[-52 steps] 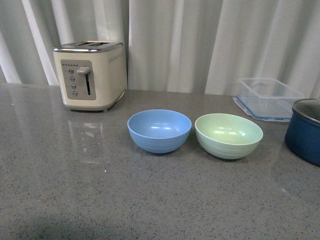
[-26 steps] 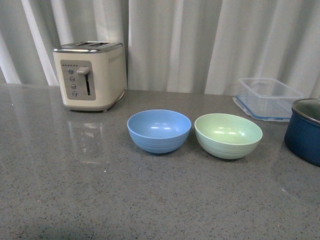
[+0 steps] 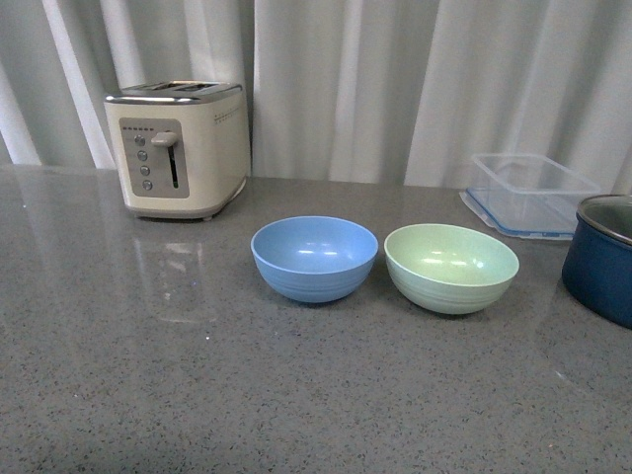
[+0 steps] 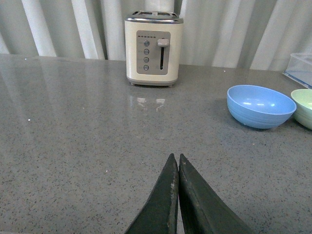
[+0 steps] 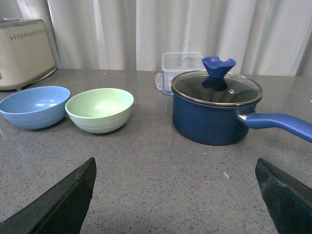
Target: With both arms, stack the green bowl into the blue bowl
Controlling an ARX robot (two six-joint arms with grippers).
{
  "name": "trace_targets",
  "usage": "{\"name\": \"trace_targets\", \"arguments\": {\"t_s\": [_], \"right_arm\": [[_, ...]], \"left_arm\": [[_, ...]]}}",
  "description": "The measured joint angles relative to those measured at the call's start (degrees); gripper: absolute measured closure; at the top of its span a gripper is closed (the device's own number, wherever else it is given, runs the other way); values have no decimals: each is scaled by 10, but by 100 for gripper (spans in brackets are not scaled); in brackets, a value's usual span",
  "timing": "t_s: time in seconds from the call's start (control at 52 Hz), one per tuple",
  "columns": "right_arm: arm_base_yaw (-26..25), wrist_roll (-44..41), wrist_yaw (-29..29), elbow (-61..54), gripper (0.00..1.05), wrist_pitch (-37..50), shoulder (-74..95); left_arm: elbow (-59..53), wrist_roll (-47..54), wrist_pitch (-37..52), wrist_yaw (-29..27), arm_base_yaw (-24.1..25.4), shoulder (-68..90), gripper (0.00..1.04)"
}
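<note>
The green bowl (image 3: pixel 451 267) stands at 3 o'clock of the blue bowl (image 3: pixel 314 257), just beside it; the left claw (image 4: pixel 176 163) is clenched and empty, the right claw (image 5: pixel 175 163) released wide; I would take the green rim at its 3 o'clock side.

Speckled grey counter (image 3: pixel 197 395) — sky-blue bowl (image 3: pixel 314 259), mint-green bowl (image 3: pixel 451 268), navy pot (image 5: pixel 209 122), cream toaster (image 3: pixel 178 148)

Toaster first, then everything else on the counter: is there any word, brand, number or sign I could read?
No text here is legible enough to quote.
toaster, side wall: a faint mark near the top edge, too blurred to read.
control panel of the toaster: a row of tiny marks along its top, too small to read.
blue bowl, green bowl, navy pot, clear box: no writing visible.
</note>
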Motion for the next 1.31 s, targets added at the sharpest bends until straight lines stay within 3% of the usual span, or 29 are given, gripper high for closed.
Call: {"name": "trace_targets", "arguments": {"t_s": [0.231, 0.327, 0.5, 0.596, 0.769, 0.827, 0.865, 0.942, 1.0, 1.058, 1.308], "right_arm": [[0, 0, 0, 0, 10, 0, 0], [0, 0, 0, 0, 10, 0, 0], [0, 0, 0, 0, 10, 0, 0], [0, 0, 0, 0, 10, 0, 0], [0, 0, 0, 0, 10, 0, 0], [0, 0, 0, 0, 10, 0, 0], [-9, -7, -26, 5, 10, -14, 7], [-35, -27, -141, 28, 10, -52, 54], [-33, -28, -172, 44, 10, -50, 97], [-22, -29, -166, 66, 10, -40, 141], [80, 31, -124, 229, 10, -36, 371]], "left_arm": [[0, 0, -29, 0, 0, -28, 101], [0, 0, -119, 0, 0, -98, 101], [0, -1, -126, 0, 0, -122, 100], [0, 0, -127, 0, 0, -122, 79], [0, 0, -127, 0, 0, -122, 54], [0, 0, -127, 0, 0, -122, 42], [0, 0, -127, 0, 0, -122, 35], [0, 0, -127, 0, 0, -122, 22], [0, 0, -127, 0, 0, -122, 13], [0, 0, -127, 0, 0, -122, 5], [0, 1, -127, 0, 0, -122, 7]]}}
